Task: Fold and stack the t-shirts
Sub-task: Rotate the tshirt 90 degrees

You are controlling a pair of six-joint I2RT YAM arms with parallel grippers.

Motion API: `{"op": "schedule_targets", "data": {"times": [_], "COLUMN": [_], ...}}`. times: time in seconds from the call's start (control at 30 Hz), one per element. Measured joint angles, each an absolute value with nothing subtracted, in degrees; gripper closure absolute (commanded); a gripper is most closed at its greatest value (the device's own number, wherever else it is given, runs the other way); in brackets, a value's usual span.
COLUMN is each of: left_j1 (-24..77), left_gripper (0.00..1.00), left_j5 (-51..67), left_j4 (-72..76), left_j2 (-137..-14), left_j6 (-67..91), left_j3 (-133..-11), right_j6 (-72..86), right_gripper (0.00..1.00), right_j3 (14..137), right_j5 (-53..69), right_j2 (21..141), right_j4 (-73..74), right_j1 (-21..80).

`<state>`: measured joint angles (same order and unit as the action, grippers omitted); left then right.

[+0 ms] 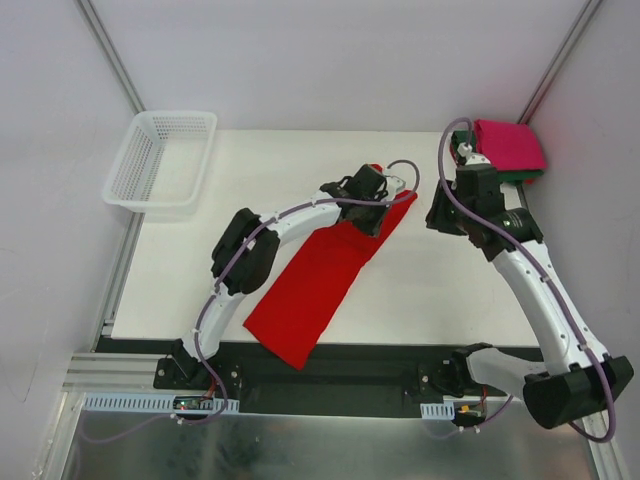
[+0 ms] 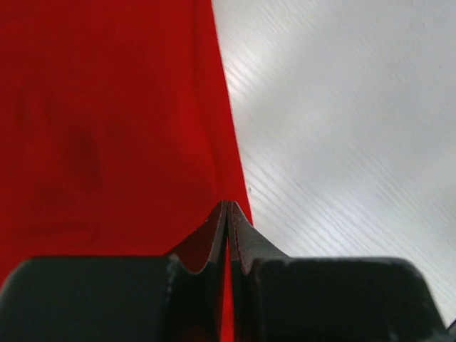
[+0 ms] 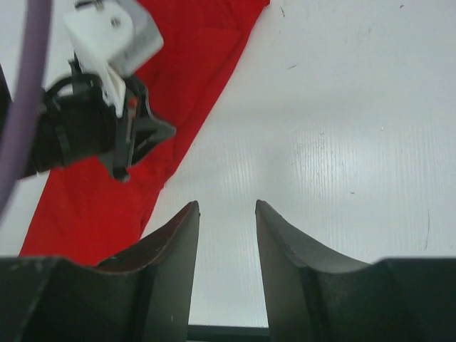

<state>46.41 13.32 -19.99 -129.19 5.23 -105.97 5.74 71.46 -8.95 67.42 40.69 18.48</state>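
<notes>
White table [image 1: 440, 290], left fingers [image 2: 199, 249] pinching red t-shirt [image 1: 310, 290] edge, right fingers [image 3: 174, 249] parted, empty.

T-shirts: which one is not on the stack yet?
The red t-shirt: it lies as a long strip mid-table, its far end pinched by the left gripper. The pink t-shirt sits folded on the green t-shirt at the far right corner.

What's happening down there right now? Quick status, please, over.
Status: left gripper shut on red t-shirt edge. Empty right gripper open over table. Folded pink t-shirt atop green t-shirt, far right corner. Nothing in the way.
</notes>
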Motion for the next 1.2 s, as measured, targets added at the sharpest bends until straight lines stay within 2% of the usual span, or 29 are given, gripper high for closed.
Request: {"op": "schedule_targets", "data": {"times": [0.3, 0.87, 1.2], "left_j1": [39.8, 37.1, 36.7], "left_gripper": [1.00, 1.00, 1.00], "left_j5": [16.4, 19.3, 15.9], "left_j4": [-19.6, -19.5, -21.9], "left_j2": [-132.5, -139.7, -142.4], "left_j6": [5.4, 7.4, 8.2], "left_j3": [-114.9, -119.5, -122.9], "right_j6": [6.6, 7.0, 7.2], "right_gripper": [0.59, 0.59, 0.59], "right_j3": [66.6, 64.3, 63.8], "right_j5": [-8.8, -8.8, -8.8], "right_j2": [57.8, 57.8, 57.8], "right_j4": [44.6, 46.0, 46.4], "right_j1": [18.7, 18.7, 18.7]}}
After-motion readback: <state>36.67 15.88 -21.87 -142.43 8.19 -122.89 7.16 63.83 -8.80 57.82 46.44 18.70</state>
